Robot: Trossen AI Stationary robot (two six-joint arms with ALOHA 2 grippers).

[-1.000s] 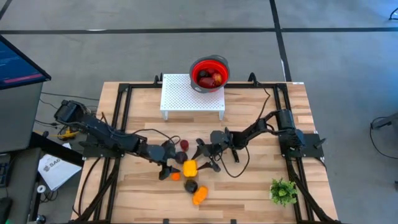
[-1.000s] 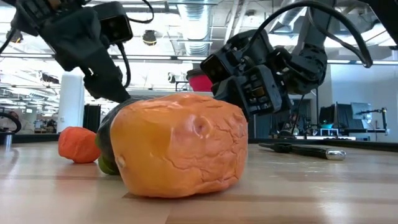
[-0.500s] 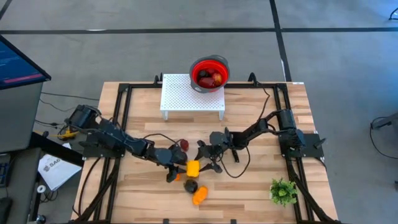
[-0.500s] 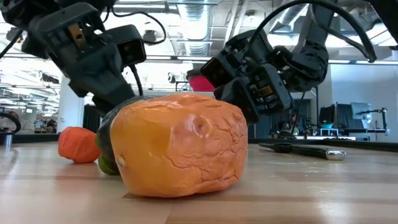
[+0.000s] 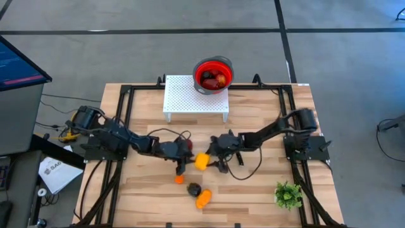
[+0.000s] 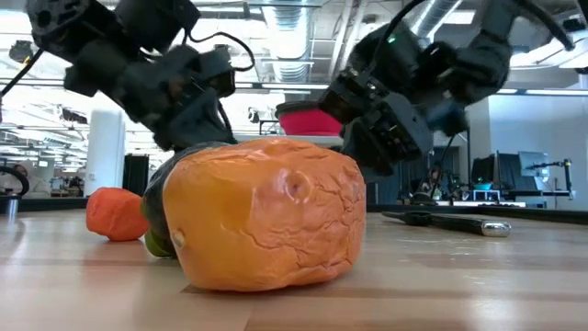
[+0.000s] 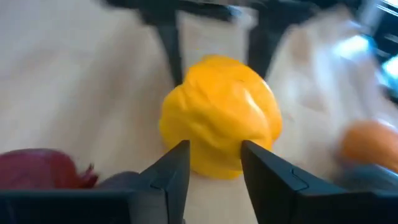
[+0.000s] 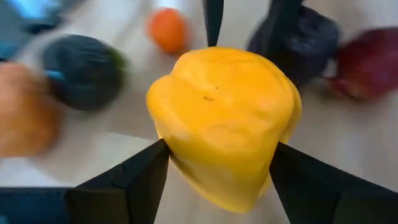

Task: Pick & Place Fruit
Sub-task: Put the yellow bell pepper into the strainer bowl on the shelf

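Note:
A yellow pepper (image 5: 200, 162) sits mid-table between both grippers. My right gripper (image 5: 215, 163) is shut on it from the table's right; it fills the right wrist view (image 8: 224, 124). My left gripper (image 5: 181, 162) is at the pepper's left side (image 7: 217, 124). A red fruit (image 5: 186, 145) and a dark purple one (image 8: 305, 40) lie just behind. Nearer me lie a small orange fruit (image 5: 179, 179), a blackish-green one (image 5: 193, 189) and a larger orange one (image 5: 202, 200). The low view hides the pepper behind the large orange fruit (image 6: 266, 211). My right gripper pinches the yellow pepper by its two opposite sides (image 8: 168, 146), one finger (image 8: 124, 180) on each flank. The fingers come roughly level from the table's right. Whether the pepper is lifted clear cannot be told. My left gripper's fingertips (image 7: 177, 158) stand at the pepper's lower left side; I cannot tell whether they touch it.
A red bowl (image 5: 213, 75) holding fruit stands at the far edge, on a white perforated stand (image 5: 196, 95). A green plant sprig (image 5: 288, 195) lies at the near right. A black-handled knife (image 6: 450, 221) lies on the right half. Black rails frame the table.
My left gripper has moved toward the table's right and slightly toward the far edge, closing in on the pepper. The pepper has shifted a little toward the far edge and right with my right gripper. The orange and blackish-green fruits have stayed put.

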